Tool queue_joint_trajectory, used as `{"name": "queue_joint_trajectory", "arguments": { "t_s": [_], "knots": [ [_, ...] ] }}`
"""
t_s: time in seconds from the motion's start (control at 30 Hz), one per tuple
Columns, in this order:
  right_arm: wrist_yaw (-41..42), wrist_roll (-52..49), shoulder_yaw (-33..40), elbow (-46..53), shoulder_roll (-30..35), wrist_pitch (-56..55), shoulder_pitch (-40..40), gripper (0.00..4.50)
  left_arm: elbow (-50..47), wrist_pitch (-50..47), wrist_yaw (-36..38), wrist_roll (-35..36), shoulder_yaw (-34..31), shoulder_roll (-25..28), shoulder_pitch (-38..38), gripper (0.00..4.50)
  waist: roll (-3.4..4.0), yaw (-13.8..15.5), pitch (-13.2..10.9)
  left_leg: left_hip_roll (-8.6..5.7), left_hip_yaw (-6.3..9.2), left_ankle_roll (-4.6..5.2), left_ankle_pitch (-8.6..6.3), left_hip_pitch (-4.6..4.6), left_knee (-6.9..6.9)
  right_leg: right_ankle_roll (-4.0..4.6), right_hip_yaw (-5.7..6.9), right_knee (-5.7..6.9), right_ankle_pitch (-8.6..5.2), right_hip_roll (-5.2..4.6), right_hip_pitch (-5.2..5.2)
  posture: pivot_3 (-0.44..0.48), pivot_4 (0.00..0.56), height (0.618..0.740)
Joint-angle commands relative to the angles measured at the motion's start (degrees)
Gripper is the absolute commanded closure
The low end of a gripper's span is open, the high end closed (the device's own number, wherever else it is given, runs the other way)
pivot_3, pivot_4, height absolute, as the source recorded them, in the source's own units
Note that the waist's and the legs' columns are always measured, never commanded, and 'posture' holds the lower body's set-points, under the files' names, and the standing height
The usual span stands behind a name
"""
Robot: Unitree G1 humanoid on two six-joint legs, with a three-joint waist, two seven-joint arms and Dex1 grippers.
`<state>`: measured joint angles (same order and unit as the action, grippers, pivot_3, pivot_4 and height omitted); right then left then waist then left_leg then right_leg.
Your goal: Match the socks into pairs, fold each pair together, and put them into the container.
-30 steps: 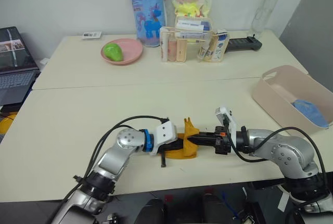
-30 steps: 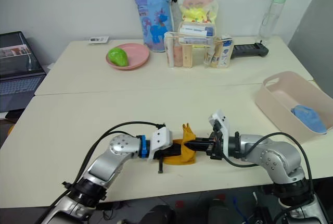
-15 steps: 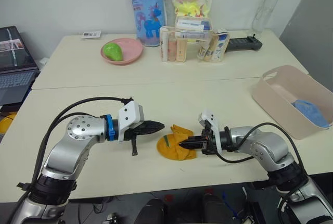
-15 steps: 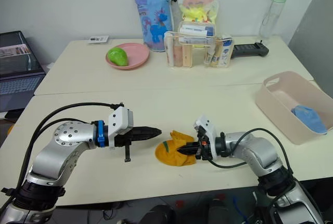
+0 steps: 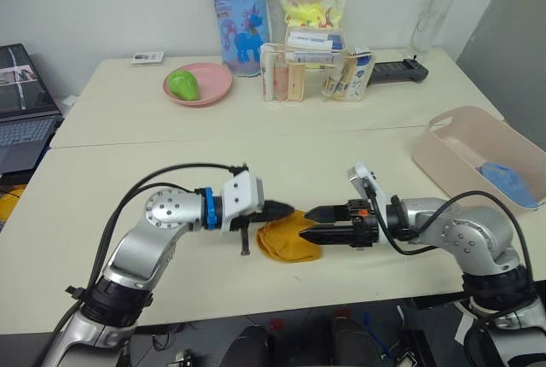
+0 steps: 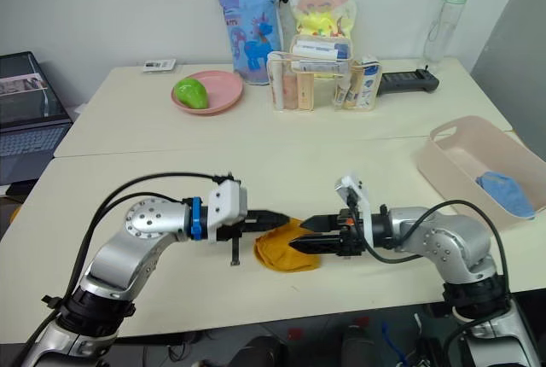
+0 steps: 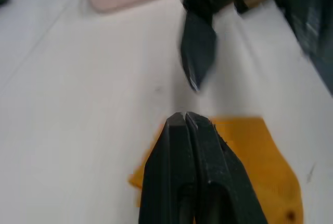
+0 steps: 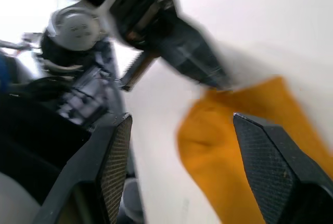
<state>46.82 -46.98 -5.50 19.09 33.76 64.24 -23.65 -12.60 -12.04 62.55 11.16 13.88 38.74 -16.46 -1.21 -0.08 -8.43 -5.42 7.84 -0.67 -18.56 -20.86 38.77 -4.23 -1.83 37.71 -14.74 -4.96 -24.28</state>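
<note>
The yellow socks (image 5: 288, 243) lie bunched in one heap on the tabletop (image 5: 128, 179) near its front edge, between my two grippers. My left gripper (image 5: 281, 210) has its fingers pressed together, tip held above the heap's upper left edge, gripping nothing. My right gripper (image 5: 311, 224) has its fingers spread apart, one above the heap's right edge and one over it, not yet clamped. The container (image 5: 461, 158) sits well apart to the right with a blue sock (image 5: 505, 181) in it. To do this well, I'd pin the heap with the left tip, close the right fingers on both layers together, and lift only once the bundle holds.
</note>
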Motion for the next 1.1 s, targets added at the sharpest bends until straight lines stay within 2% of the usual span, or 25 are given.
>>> {"name": "queue_joint_trajectory", "arguments": {
  "t_s": [0.03, 0.17, 0.37, 0.73, 0.97, 1.1],
  "knots": [
    [-2.24, 1.01, 1.59, -0.16, 0.13, -0.43, 0.16, 1.2, 2.64, 4.98, -2.78, -5.94, 0.76, 1.14, 0.92, 4.5, 0.01, 0.01, -0.02, 0.0, 0.0, 0.0, 0.0, 0.0, 0.0, 0.0, 0.0, 0.0, 0.0, 0.0, 0.0, 0.0, 0.15, 0.74],
    [-4.94, 3.35, -0.75, -0.85, 0.29, 1.22, 0.2, 1.2, 4.69, 6.81, -2.95, -7.9, 1.33, 1.95, 4.02, 4.5, 0.01, 0.0, -0.01, -0.01, 0.0, 0.01, 0.0, -0.01, 0.01, 0.0, -0.04, 0.01, 0.0, -0.01, 0.01, 0.0, 0.15, 0.74],
    [-9.68, 3.6, -0.88, -5.95, -5.33, 6.12, -1.16, 1.2, 2.95, 6.14, -4.13, -8.32, 1.17, 2.63, 6.75, 4.5, 0.01, -0.02, 0.0, -0.01, 0.0, 0.01, 0.0, 0.01, 0.01, 0.0, -0.18, 0.03, 0.0, -0.01, 0.02, 0.0, 0.15, 0.74],
    [-8.2, 1.32, -1.65, -11.37, -12.79, 11.91, -4.43, 1.2, -1.84, 1.82, -4.3, -7.43, 0.06, 3.56, 7.45, 4.5, 0.04, -0.14, 0.0, -0.01, -0.02, 0.01, -0.01, 0.02, -0.01, 0.0, -0.19, 0.03, 0.0, 0.0, 0.0, 0.0, 0.15, 0.74],
    [-9.88, 3.26, -1.56, -17.36, -18.19, 10.21, -6.23, 1.2, -2.83, 0.17, -4.65, -6.38, -0.44, 2.78, 6.94, 4.5, 0.05, -0.22, 0.0, 0.0, -0.01, 0.01, -0.01, 0.02, -0.01, 0.0, -0.15, 0.05, 0.0, 0.01, -0.02, 0.0, 0.15, 0.74],
    [-11.16, 3.58, 0.84, -20.37, -19.9, 9.91, -6.96, 1.2, -2.87, 0.59, -4.15, -5.78, -0.58, 2.98, 7.23, 4.5, 0.06, -0.22, -0.01, -0.02, -0.01, 0.01, -0.01, 0.02, -0.01, 0.0, -0.13, 0.05, 0.0, 0.01, -0.02, 0.0, 0.15, 0.74]
  ]
}}
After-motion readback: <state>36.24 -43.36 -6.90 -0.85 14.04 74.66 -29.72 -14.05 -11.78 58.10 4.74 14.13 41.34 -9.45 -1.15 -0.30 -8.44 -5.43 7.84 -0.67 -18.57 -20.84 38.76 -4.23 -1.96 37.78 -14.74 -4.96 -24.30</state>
